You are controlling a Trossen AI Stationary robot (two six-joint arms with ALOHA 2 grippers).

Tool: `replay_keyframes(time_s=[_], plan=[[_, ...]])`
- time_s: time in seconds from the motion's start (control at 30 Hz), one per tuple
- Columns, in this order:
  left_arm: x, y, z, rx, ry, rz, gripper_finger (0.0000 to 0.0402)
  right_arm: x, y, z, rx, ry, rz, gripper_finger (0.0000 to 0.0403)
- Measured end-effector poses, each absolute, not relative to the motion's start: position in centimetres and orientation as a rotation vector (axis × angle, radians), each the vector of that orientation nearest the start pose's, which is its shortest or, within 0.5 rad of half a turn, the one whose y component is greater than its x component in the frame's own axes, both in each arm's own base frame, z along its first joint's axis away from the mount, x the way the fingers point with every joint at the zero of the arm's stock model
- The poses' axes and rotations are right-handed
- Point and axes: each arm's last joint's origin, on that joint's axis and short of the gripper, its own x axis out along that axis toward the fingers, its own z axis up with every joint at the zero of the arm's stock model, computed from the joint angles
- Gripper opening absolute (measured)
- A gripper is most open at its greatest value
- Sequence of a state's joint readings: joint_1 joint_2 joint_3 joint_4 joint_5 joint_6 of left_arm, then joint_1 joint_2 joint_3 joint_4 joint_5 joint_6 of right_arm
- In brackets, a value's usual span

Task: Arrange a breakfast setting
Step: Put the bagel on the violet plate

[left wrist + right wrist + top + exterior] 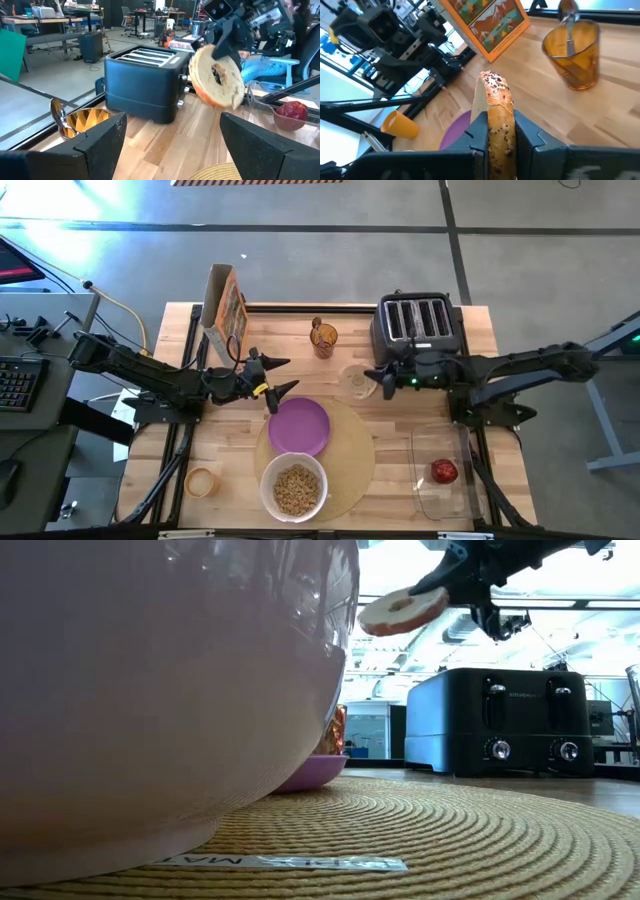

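High view: right hand [370, 379] holds bagel [357, 379] aloft; left hand [283, 375] wide.

A robotics lab or open workshop hall: beyond the left arm's fingers [105, 145] stand rows of desks [30, 22] with equipment, office chairs [172, 25] and a bare concrete floor [300, 230] (a keyboard [15, 380] sits beside the wooden worktop [400, 470]).

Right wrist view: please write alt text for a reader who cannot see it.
The right gripper is shut on a seeded bagel half, held on edge above the wooden table. Beyond it are an amber glass with a spoon in it, a cereal box, an orange cup and the left arm.
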State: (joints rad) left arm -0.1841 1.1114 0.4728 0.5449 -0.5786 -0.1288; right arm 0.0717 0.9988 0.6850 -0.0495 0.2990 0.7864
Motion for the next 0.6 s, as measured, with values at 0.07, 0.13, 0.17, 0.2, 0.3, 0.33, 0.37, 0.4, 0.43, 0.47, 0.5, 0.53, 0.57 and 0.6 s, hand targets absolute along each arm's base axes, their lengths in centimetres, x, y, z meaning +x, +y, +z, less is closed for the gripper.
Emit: replay_keyframes(time_s=[0.07, 0.13, 0.17, 0.2, 0.3, 0.33, 0.37, 0.4, 0.43, 0.47, 0.5, 0.53, 0.57, 0.6], plan=[[22.6, -2.6, 23.4, -0.092, 0.062, 0.399, 0.031, 22.7, 1.1, 26.8, 0.704, 0.241, -0.346, 0.003], [22.6, -2.6, 23.4, -0.092, 0.061, 0.399, 0.031, 23.7, 1.4, 26.4, 0.704, 0.233, -0.336, 0.003], [22.6, -2.6, 23.4, -0.092, 0.062, 0.399, 0.031, 24.2, 1.6, 26.2, 0.705, 0.22, -0.331, 0.003], [22.6, -2.6, 23.4, -0.092, 0.062, 0.397, 0.031, 24.6, 1.8, 25.9, 0.701, 0.213, -0.328, 0.003], [22.6, -2.7, 23.4, -0.095, 0.061, 0.372, 0.031, 26.0, 2.2, 25.2, 0.696, 0.187, -0.314, 0.003], [22.7, -2.7, 23.5, -0.098, 0.055, 0.365, 0.031, 26.4, 2.3, 24.8, 0.69, 0.185, -0.31, 0.003], [22.7, -2.7, 23.5, -0.1, 0.05, 0.358, 0.031, 26.8, 2.4, 24.5, 0.686, 0.183, -0.305, 0.003], [22.7, -2.7, 23.6, -0.102, 0.046, 0.352, 0.031, 27.3, 2.5, 24.1, 0.687, 0.179, -0.303, 0.003], [22.7, -2.7, 23.6, -0.103, 0.041, 0.349, 0.031, 27.6, 2.6, 23.8, 0.688, 0.176, -0.301, 0.003], [22.7, -2.7, 23.7, -0.107, 0.033, 0.343, 0.031, 28.0, 2.7, 23.4, 0.688, 0.176, -0.297, 0.003], [22.7, -2.8, 23.7, -0.108, 0.03, 0.339, 0.031, 28.4, 2.8, 22.9, 0.689, 0.174, -0.293, 0.003], [22.7, -2.8, 23.8, -0.109, 0.027, 0.333, 0.031, 28.8, 2.9, 22.6, 0.69, 0.17, -0.291, 0.003], [22.7, -2.8, 23.8, -0.11, 0.026, 0.326, 0.031, 29.1, 2.9, 22.2, 0.691, 0.168, -0.289, 0.003], [22.7, -2.8, 23.8, -0.111, 0.021, 0.32, 0.031, 29.5, 3.0, 21.8, 0.694, 0.163, -0.281, 0.003]])
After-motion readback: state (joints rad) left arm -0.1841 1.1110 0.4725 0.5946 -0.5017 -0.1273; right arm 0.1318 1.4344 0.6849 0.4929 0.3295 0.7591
